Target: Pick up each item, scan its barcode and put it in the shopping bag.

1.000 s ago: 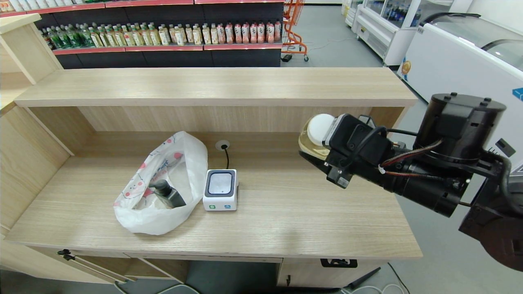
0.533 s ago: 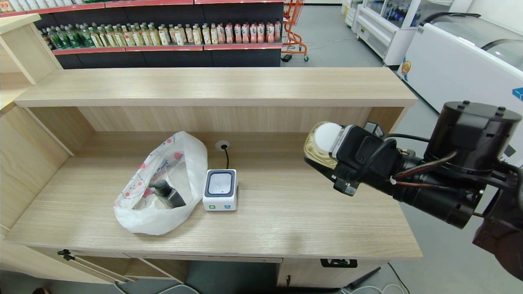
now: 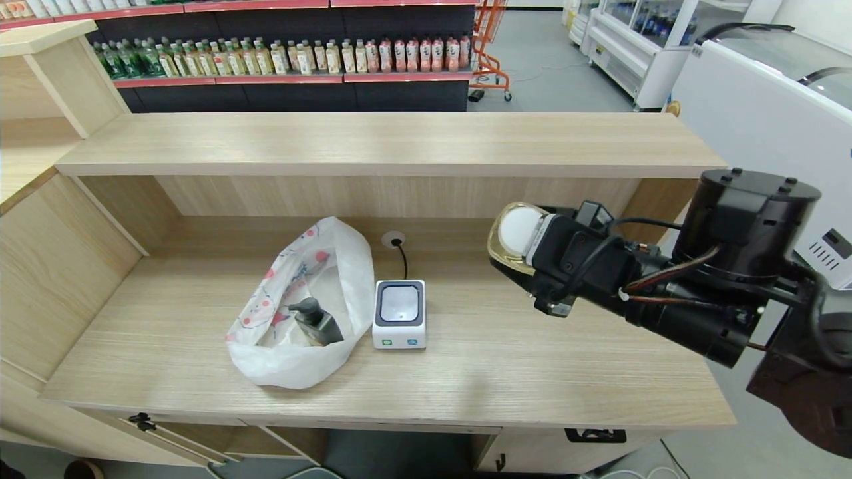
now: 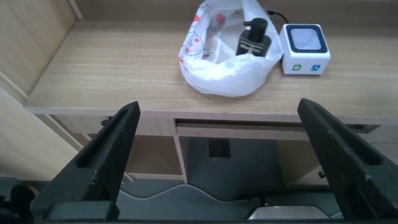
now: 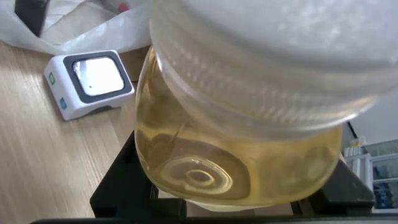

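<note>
The right gripper (image 3: 511,258) pinches a rounded clear jar (image 3: 518,230) between its black fingers (image 5: 122,190). The jar has a ribbed neck, amber liquid inside and a smooth white domed lid. It is held in the air to the right of the scanner (image 3: 399,313) and well apart from it.

The scanner is a small white cube with a glossy dark-framed window on top, sitting on the pale wood-grain counter (image 3: 506,362). Just beside its left side slumps a crinkled white plastic shopping bag (image 3: 293,356) with red print, and a dark pump bottle (image 3: 317,323) lies in its mouth.

The left gripper (image 4: 217,163) hangs out in front of the counter, far from the scanner, its flat black fingers spread wide around nothing.
</note>
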{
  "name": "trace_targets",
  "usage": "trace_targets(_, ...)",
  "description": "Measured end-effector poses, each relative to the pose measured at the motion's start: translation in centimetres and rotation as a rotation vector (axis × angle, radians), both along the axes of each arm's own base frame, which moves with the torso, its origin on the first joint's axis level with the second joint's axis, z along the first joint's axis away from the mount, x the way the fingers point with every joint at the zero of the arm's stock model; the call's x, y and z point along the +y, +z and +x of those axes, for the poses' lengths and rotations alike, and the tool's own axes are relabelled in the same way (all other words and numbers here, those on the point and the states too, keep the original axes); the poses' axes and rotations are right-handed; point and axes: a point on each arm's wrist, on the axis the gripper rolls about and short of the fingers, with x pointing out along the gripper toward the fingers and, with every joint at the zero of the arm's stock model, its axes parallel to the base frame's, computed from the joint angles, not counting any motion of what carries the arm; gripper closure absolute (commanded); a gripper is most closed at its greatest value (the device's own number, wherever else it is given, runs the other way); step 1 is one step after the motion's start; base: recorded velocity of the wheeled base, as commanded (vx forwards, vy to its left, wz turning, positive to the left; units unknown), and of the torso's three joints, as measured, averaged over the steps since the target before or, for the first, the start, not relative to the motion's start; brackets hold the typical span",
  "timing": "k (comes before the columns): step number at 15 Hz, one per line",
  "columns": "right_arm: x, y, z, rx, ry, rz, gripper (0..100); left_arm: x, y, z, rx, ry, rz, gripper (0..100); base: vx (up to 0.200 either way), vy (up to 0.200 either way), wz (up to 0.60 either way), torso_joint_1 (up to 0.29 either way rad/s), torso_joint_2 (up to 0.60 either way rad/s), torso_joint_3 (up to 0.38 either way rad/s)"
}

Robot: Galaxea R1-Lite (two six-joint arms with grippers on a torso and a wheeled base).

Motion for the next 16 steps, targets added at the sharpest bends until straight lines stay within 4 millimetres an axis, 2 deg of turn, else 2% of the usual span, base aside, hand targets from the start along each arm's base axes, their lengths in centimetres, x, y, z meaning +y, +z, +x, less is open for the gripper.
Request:
trace_targets(5,0.0,-1.0,3.6,-0.078,-0.013,-0.08,100,0.0,0.0,0.0,0.0,0.0,0.0,0,0.0,0.2,0.0,0.006,0.0,0.0)
trace_targets(9,0.8,-2.5,5.2,-0.118,0.003,-0.073,100,0.0,0.0,0.0,0.0,0.0,0.003,0,0.0,0.0,0.0,0.0,0.0,0.0)
trace_targets(16,1.1,-6.4,7.4,-0.122,0.032,-0.095,100,0.0,0.0,0.0,0.0,0.0,0.001,0,0.0,0.0,0.0,0.0,0.0,0.0)
